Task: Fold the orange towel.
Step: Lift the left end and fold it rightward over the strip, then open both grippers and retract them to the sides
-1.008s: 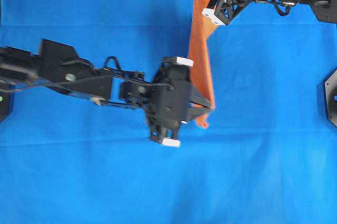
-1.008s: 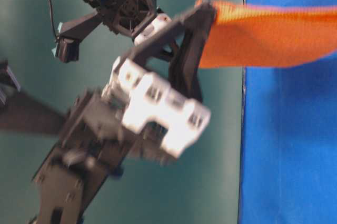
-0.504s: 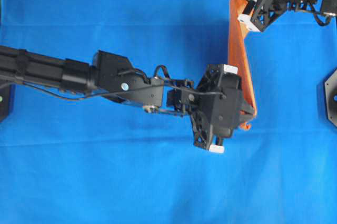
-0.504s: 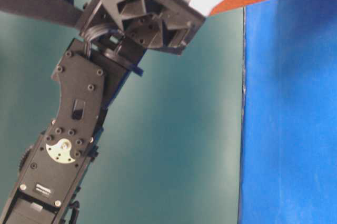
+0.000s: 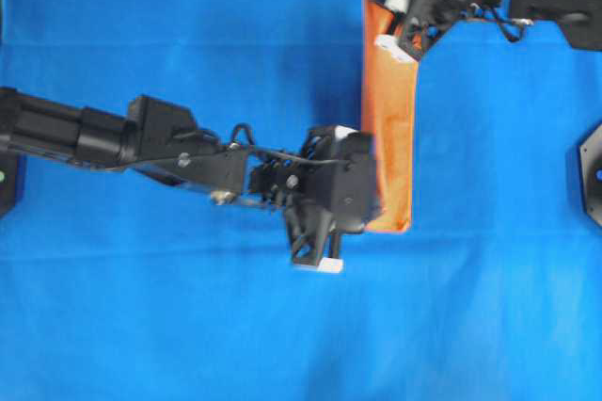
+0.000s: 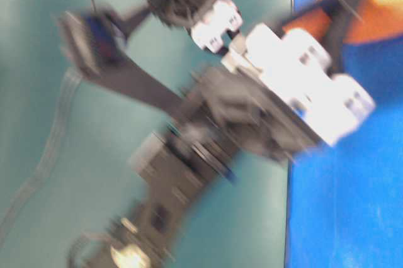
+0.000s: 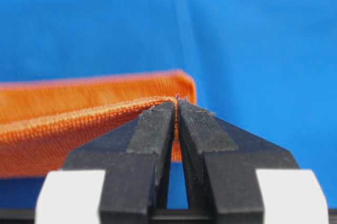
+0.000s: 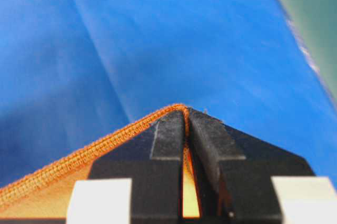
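Note:
The orange towel point(image 5: 388, 128) hangs as a long narrow band over the blue cloth, stretched between both grippers. My left gripper point(image 5: 376, 205) is shut on the towel's near corner; in the left wrist view the hem point(image 7: 95, 113) is pinched between the black fingertips point(image 7: 158, 124). My right gripper point(image 5: 384, 8) is shut on the far corner, with the stitched edge point(image 8: 105, 142) clamped at its tips point(image 8: 185, 112). In the table-level view the towel point(image 6: 384, 10) shows only as a blurred orange patch behind the left gripper's white blocks.
A large blue cloth point(image 5: 188, 326) covers the table under everything. A black arm base point(image 5: 593, 175) sits at the right edge. Green table surface point(image 6: 63, 155) shows beside the cloth's edge in the table-level view.
Both grippers have swung back left with the towel after moving right half a second ago. The towel hangs wider and straighter, its lower edge near the cloth.

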Controlling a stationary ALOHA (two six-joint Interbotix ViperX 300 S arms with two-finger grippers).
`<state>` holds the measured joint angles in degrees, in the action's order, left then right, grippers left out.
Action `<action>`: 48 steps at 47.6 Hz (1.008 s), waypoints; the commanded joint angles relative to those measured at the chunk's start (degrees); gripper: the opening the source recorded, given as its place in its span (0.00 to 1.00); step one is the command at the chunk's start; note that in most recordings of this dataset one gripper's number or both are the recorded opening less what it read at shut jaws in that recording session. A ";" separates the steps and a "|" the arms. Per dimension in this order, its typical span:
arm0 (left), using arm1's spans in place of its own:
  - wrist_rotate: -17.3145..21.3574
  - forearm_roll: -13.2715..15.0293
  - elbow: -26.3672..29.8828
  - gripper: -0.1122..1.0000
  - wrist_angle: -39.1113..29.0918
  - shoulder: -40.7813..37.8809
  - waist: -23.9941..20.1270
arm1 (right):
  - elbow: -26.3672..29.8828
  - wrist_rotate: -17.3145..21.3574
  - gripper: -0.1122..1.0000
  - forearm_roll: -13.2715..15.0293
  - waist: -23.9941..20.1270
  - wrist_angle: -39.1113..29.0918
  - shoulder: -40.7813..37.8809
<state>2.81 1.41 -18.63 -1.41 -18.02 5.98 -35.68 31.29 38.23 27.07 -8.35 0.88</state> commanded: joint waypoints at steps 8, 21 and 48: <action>-3.16 0.18 -6.77 0.12 7.03 3.34 2.29 | 5.80 -2.90 0.13 0.97 -0.97 0.88 -4.22; -3.08 0.18 -8.96 0.12 7.21 4.13 1.93 | 6.24 -3.08 0.13 0.97 -1.76 3.96 -5.36; -2.81 0.09 -11.78 0.61 6.42 5.71 1.23 | 5.80 -2.02 0.39 -0.18 -1.67 -0.35 -5.27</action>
<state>-0.18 1.49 -30.85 5.27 -14.50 7.03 -30.67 29.09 38.41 25.40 -8.17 -5.54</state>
